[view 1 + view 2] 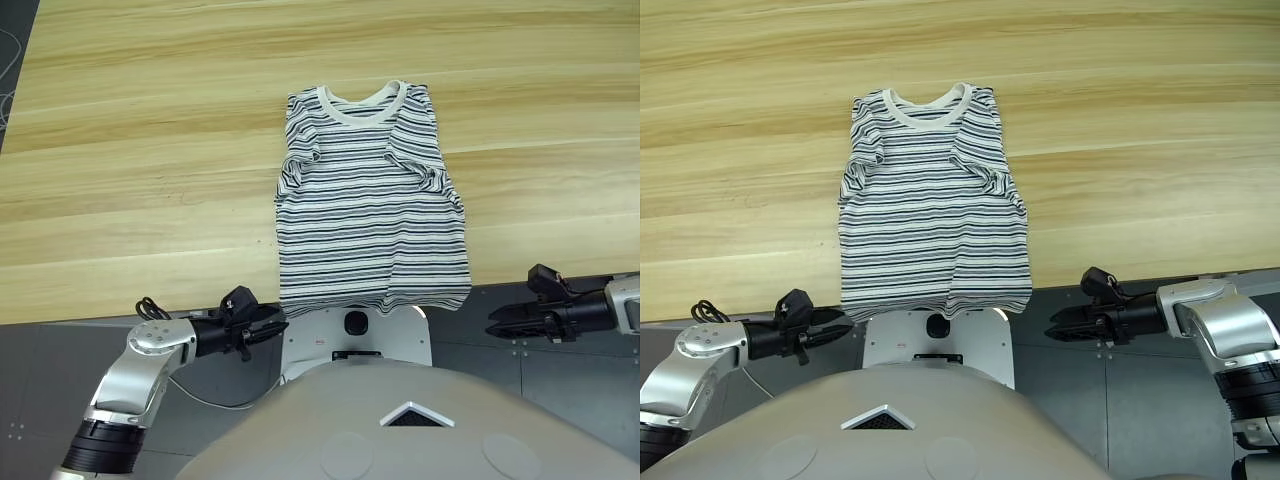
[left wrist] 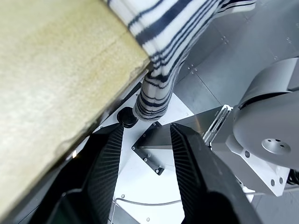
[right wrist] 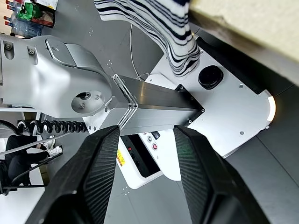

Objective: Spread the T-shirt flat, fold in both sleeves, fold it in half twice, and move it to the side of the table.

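The T-shirt [image 1: 370, 210] overhangs the worktop [image 1: 140, 150] edge at its hem. Left claw [image 1: 272, 326] and right claw [image 1: 497, 322], both part open and empty, flank it, seemingly ready to grasp.

likely a robotics lab or test room. a wood-grain table [image 1: 150, 150] stands over grey bolted floor panels [image 1: 570, 400], with loose cables [image 1: 6, 90] on the floor and large water bottles [image 3: 22, 24] farther off.

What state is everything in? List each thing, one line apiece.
T-shirt: lying flat, face up, both sleeves folded in, hem hanging over the near table edge.
Left claw: open, empty, below the table edge.
Right claw: open, empty, below the table edge.
Table: bears the T-shirt.
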You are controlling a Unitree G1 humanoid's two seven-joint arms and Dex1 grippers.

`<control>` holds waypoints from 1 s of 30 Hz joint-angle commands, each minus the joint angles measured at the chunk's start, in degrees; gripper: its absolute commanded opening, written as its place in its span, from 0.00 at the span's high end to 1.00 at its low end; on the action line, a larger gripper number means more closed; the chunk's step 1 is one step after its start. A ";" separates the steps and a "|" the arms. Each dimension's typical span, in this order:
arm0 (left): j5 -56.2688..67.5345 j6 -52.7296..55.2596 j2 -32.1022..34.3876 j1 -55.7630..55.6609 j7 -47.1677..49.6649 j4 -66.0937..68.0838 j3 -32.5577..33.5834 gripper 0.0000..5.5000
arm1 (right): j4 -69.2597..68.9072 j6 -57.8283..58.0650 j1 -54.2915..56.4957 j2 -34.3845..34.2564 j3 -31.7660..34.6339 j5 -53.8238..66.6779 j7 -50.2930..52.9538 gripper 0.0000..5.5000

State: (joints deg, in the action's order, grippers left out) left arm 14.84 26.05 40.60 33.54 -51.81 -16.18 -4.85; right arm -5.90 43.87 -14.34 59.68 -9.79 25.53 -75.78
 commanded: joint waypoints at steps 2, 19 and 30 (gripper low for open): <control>0.35 0.01 -1.63 0.42 1.87 -0.55 -0.66 0.65 | 0.87 -2.24 0.14 -0.74 -0.73 -1.45 1.04 0.61; 6.12 1.58 -6.31 2.97 3.76 -2.30 -0.61 0.65 | 0.98 -3.41 0.96 -3.39 -1.73 -1.42 2.84 0.61; 7.22 3.55 -8.01 2.12 6.79 -1.89 0.32 0.65 | 0.88 -4.07 1.13 -3.39 -2.40 -1.99 3.17 0.61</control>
State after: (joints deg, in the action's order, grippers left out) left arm 22.23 28.77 32.61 36.07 -46.64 -18.29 -5.26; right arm -5.01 40.41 -13.98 56.46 -12.11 24.31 -73.15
